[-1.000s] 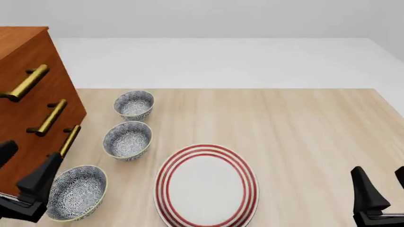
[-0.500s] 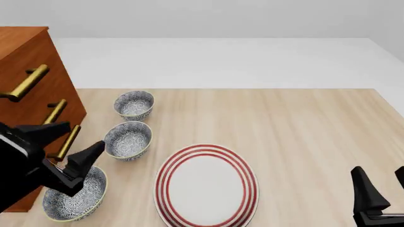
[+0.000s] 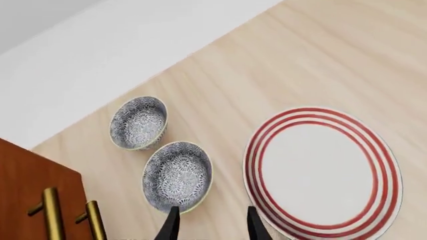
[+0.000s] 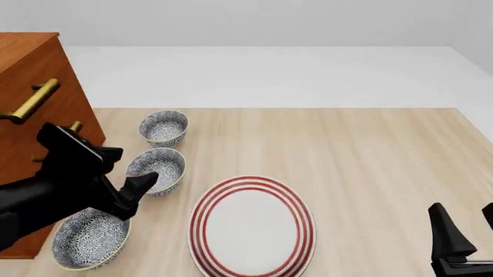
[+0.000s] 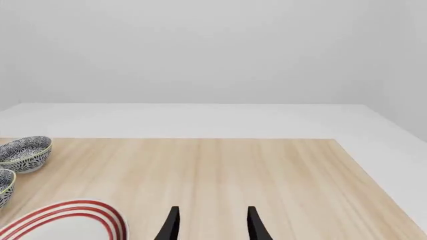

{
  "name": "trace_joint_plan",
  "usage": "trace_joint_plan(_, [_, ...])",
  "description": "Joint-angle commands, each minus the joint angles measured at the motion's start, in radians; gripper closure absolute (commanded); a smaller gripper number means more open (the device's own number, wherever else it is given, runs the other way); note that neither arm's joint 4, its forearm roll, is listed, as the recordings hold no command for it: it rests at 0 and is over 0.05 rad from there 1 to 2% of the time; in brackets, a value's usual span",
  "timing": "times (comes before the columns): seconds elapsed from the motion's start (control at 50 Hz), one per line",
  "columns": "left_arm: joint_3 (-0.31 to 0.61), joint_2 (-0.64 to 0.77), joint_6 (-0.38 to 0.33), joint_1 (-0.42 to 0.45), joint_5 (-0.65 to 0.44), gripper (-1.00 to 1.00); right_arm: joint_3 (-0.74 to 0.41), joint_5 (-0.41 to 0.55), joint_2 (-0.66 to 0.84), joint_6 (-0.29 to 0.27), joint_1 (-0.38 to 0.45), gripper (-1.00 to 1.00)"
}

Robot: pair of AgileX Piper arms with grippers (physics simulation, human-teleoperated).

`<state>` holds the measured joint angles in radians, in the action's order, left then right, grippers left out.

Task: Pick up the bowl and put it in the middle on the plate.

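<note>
While left gripper (image 4: 127, 184) hovers jaws apart, nothing held, step in hand looks like approach to bowl. Nearest bowl (image 4: 91, 238) sits by table's (image 4: 370, 161) near-left corner, partly under left arm; which of three look-alikes is target, cannot tell. Plate (image 4: 252, 227) at near edge, centre, bare. Right gripper (image 5: 210, 225) parked near-right, fingers parted, empty. Middle bowl (image 4: 156, 171) and far bowl (image 4: 164, 128) line left edge beside wooden cabinet (image 4: 31, 115). Next: descend on rim, close, lift, carry right. Cabinet crowds left; right side open.

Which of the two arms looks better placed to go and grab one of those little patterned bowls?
The left, probably. Its gripper hangs open right by the bowls, all on the left of the table near the cabinet. The right gripper sits by the far right edge, beyond the plate.
</note>
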<state>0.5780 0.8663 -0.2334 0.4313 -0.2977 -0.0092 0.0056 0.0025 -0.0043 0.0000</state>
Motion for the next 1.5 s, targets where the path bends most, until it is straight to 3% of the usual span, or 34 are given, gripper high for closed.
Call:
trace_joint_plan(0.02, [0.017,0.100,-0.056,-0.010,0.009,-1.00,0.001,-0.002,0.000,-0.002,0.000,-1.00])
trace_joint_plan(0.16, [0.031,0.144,-0.045,0.006,0.017,-1.00,0.003,-0.004,0.001,-0.001,0.000,-1.00])
trace_joint_plan(0.46, [0.006,0.265,-0.122,-0.036,0.096,-1.00,0.001,-0.002,0.001,0.000,0.000,-1.00])
trace_joint_plan(0.8, [0.102,0.405,-0.143,-0.041,0.107,-1.00,0.002,-0.003,0.002,0.000,0.000,-1.00])
trace_joint_plan(0.94, [0.130,0.476,-0.202,-0.073,0.127,-1.00,0.001,-0.002,0.001,-0.001,0.000,-1.00])
trace_joint_plan(1.34, [0.094,0.566,-0.301,-0.113,0.199,-1.00,0.002,-0.005,0.003,-0.001,0.000,-1.00])
trace_joint_plan(1.5, [0.089,0.608,-0.304,-0.098,0.222,-1.00,0.003,-0.006,0.004,0.000,0.000,-1.00])
